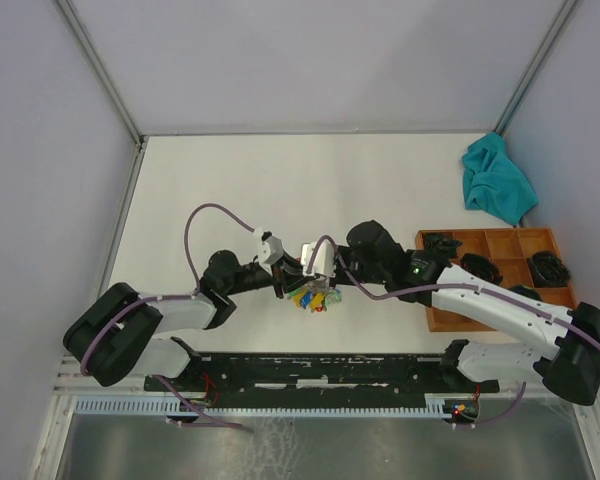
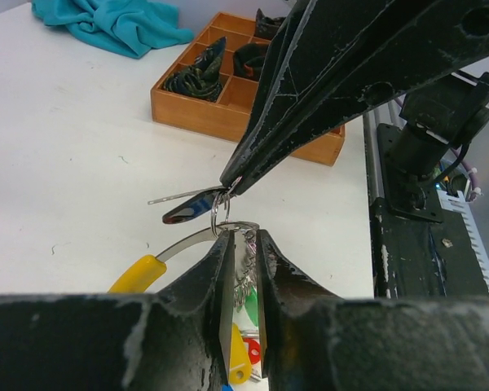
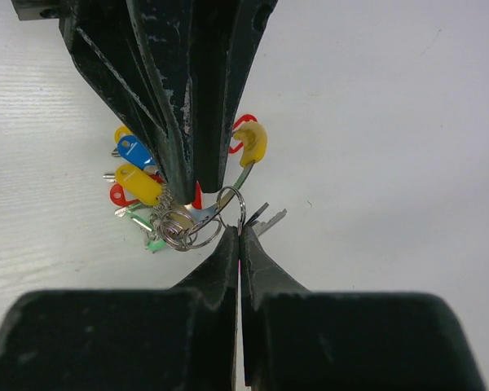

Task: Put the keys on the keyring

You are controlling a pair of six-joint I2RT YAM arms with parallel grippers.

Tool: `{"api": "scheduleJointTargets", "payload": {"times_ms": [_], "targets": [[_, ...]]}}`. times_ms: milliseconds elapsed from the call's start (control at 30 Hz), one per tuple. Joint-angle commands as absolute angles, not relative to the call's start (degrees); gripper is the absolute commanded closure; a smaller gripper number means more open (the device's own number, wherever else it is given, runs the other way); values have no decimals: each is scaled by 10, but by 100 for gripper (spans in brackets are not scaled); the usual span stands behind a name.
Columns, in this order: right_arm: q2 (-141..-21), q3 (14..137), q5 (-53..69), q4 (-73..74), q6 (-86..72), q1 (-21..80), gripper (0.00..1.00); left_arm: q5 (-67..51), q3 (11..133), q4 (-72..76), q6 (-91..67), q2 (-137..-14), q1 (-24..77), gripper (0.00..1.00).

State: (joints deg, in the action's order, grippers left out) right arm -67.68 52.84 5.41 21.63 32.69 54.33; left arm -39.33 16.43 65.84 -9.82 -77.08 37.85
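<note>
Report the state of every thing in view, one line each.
keyring: tags hanging in a bunch above the table
small ring: pinched, a key on it
right gripper: shut on the small ring
left gripper: jaws slightly parted around the keyring's bunch
cloth: crumpled
tray: compartments hold dark items

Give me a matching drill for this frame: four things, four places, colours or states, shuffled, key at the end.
Things:
1. teal cloth
2. wooden tray
3. keyring
4. right gripper

Place, colour or state:
A. shut on a small split ring
B. carries red, yellow, blue and green tags
C. crumpled at the table's far right edge
D. dark items in its compartments, on the right of the table

Pairs: 1-C, 2-D, 3-B, 4-A
</note>
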Motion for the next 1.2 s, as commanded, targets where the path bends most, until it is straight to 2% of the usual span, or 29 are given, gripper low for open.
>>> {"api": "scheduleJointTargets", "payload": {"times_ms": [0,500,800,1000,1167], "targets": [[-682,568,73,222,343,543,99,-407,189,646,-77,-759,377,77],[-698,580,102,237,349,547,99,-377,192,588,-41,-737,372,68],[-700,586,118,239,352,551,99,-437,212,581,-33,-764,372,63],[-700,584,117,240,353,553,99,-453,216,580,-35,-771,373,65],[-695,583,112,241,354,553,99,-479,230,565,-35,-785,373,73]]}}
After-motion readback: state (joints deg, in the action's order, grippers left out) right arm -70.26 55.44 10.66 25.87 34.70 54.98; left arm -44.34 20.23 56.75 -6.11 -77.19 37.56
